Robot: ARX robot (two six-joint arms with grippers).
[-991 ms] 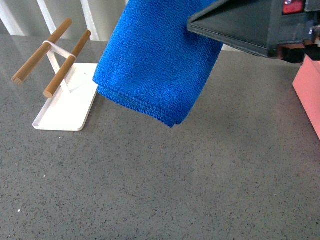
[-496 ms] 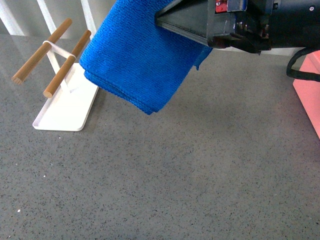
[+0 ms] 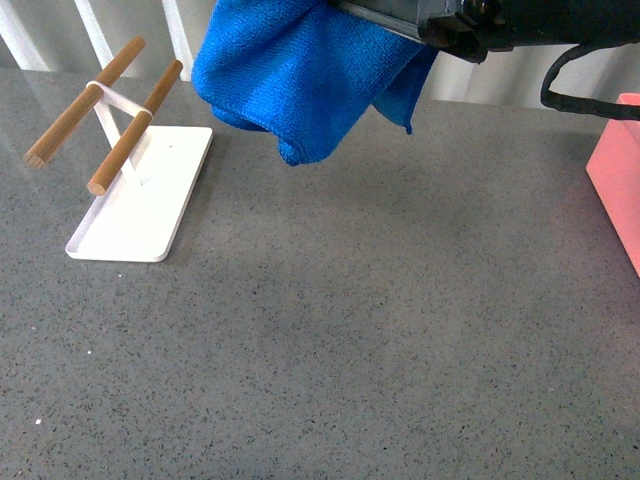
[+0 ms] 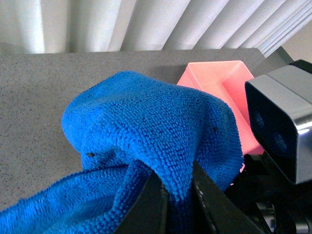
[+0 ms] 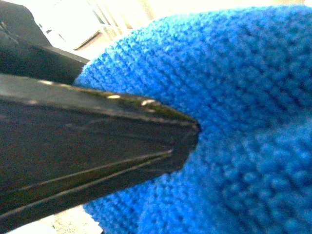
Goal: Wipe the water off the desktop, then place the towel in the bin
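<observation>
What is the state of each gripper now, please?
Left gripper: closed on the towel.
Right gripper: cannot be told; its tip is against the towel.

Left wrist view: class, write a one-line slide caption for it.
Left claw pinches a fold of the blue towel, the pink bin standing beyond on the grey desktop.

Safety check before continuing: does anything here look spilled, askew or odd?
Nothing stands out. The desktop shows no puddle, the towel hangs bunched above it, pinched by the left gripper, and the bin stands upright.
</observation>
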